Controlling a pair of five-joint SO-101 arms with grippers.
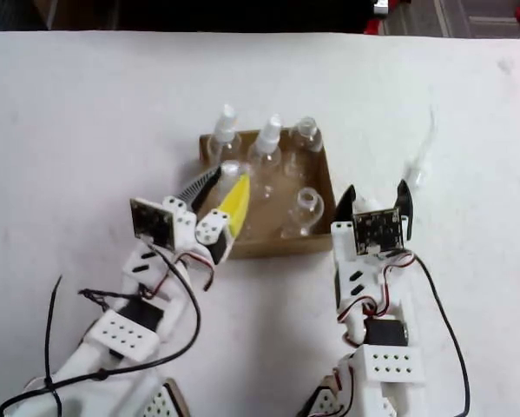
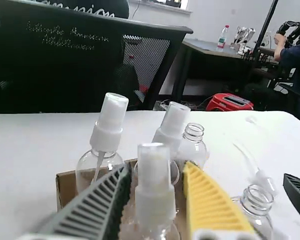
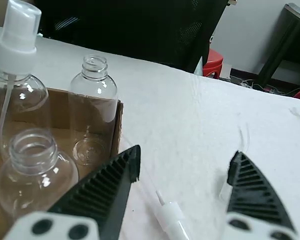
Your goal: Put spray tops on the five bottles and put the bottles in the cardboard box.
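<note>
Left claw (image 1: 228, 176): closed around a held bottle (image 2: 153, 195) that has its spray top fitted, at the near left corner of the cardboard box (image 1: 273, 245).
Right claw (image 1: 375, 187): spread wide, nothing gripped; a loose spray top (image 3: 171, 219) is seen on the table between the fingers.
Box: two capped bottles (image 1: 224, 143) (image 1: 266, 152) and two open bottles (image 1: 307, 139) (image 1: 305, 208) are stood inside.
Table (image 1: 86, 113): white, lightly textured.
Room: a black mesh chair (image 2: 139, 55) is set behind the table.
Obscured: the held bottle's base is cut off.

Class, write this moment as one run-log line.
left gripper: shut on spray-topped clear plastic bottle in brown cardboard box | right gripper: open near loose white spray top on white table | box: two open-necked clear bottles
</note>
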